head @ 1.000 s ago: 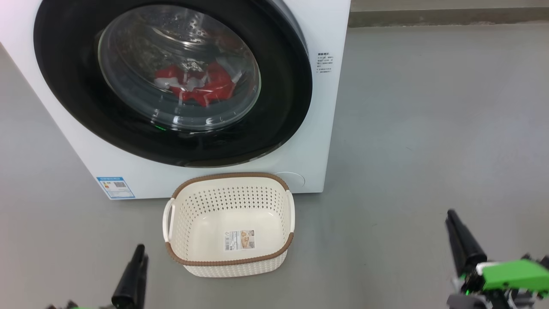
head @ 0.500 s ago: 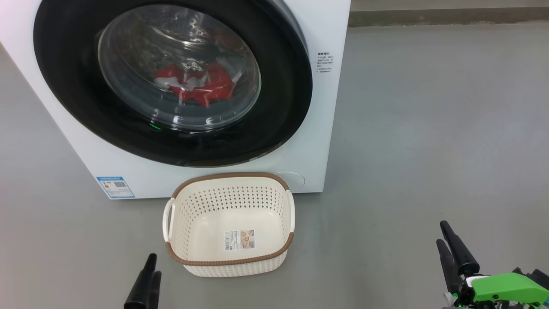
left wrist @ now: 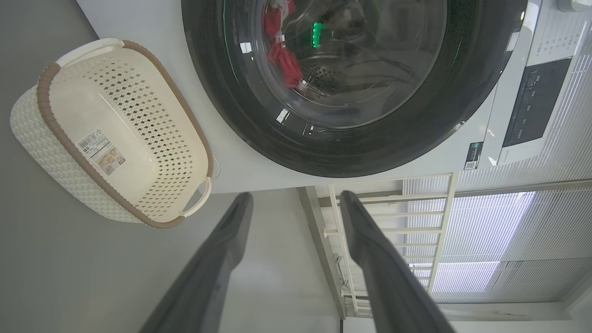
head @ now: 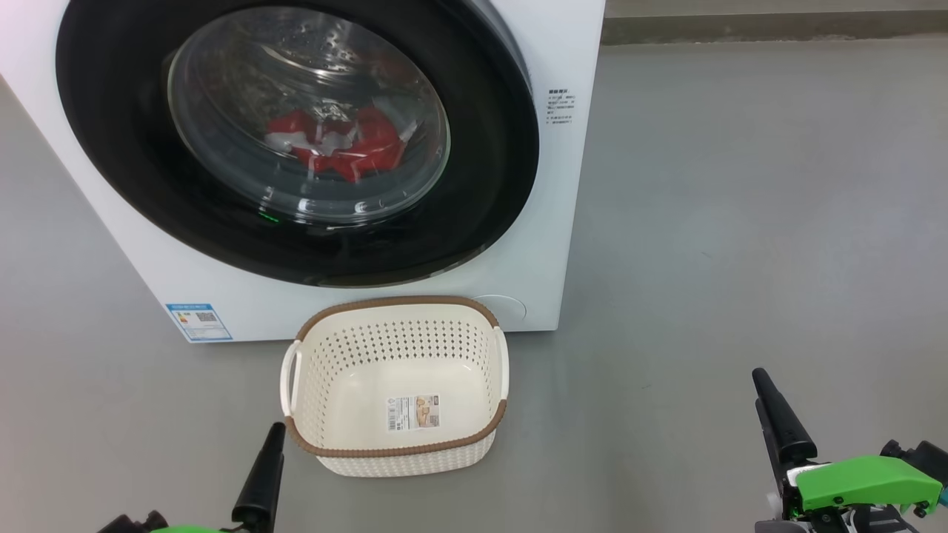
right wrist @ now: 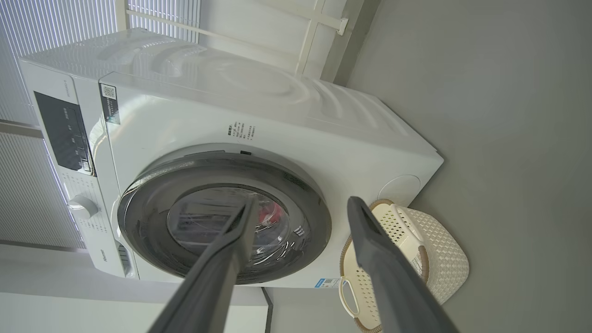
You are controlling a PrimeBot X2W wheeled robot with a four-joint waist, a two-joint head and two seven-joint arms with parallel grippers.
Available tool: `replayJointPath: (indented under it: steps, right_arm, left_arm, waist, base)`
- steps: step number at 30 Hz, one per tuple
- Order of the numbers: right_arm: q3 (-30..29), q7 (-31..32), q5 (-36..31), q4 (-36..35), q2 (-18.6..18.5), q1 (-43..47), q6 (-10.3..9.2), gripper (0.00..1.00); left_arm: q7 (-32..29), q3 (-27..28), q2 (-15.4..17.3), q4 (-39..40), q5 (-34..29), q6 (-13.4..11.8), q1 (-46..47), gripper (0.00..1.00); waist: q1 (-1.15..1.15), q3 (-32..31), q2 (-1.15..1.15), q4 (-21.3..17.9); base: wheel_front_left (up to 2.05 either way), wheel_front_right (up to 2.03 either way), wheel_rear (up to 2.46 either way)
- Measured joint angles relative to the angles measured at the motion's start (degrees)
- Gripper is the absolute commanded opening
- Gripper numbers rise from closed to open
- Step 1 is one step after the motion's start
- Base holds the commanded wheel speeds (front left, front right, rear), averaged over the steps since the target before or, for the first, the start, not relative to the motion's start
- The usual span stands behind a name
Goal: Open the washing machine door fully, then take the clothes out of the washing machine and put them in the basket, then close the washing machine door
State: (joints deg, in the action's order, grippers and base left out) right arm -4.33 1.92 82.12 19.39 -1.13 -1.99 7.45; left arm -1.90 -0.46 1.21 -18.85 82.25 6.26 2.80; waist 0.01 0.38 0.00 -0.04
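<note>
Head view: the white box-shaped front-loading washing machine [head: 563,222] stands on a plain grey floor [head: 740,222]. Its large round door with a wide glossy black rim [head: 489,170] lies shut against the front, and red and white clothes [head: 337,148] show through the bulging clear glass. A small blue label [head: 198,321] sits at the front's lower left corner. The small cream-white perforated plastic basket with a brown woven-look rim [head: 396,450] stands upright on the floor just in front of the machine, with only a sticker [head: 413,412] inside. The left gripper [head: 275,437] rises at the lower left, close beside the basket's near corner; the right gripper [head: 763,389] rises at the lower right, well apart from it.

Left wrist view: the two dark fingers [left wrist: 222,259] stand spread wide with nothing between them. The basket lies upper left, the shut door above.

Right wrist view: these fingers [right wrist: 379,259] are likewise parted and hold nothing. Beyond them are the door, a dark control panel [right wrist: 62,132] and a round dial [right wrist: 83,206].
</note>
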Motion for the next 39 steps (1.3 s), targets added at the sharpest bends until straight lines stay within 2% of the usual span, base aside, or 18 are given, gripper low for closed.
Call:
replayJointPath:
  steps: [16,30,39]
  right_arm:
    - [0.94,-2.52,-13.23,-0.36,-0.01,-1.82,0.0,1.0]
    - [0.54,-4.94,-28.14,-0.84,-0.09,-3.83,0.0,1.0]
    - [1.18,-6.27,-33.88,-1.43,-0.14,-4.19,0.0,1.0]
  left_arm:
    - [2.31,-2.68,0.13,0.44,-10.38,-1.37,2.4,1.0]
    - [4.67,-6.23,1.24,-0.1,-21.12,-4.5,4.63,1.0]
    - [6.19,-7.98,1.69,-0.49,-26.05,-5.31,5.95,1.0]
  waist:
    - [0.0,0.3,0.0,-0.07]
    - [0.0,0.61,0.0,-0.25]
    - [0.0,0.25,0.0,-0.32]
  base:
    - [0.0,0.0,0.0]
    - [0.0,0.0,0.0]
    - [0.0,0.0,0.0]
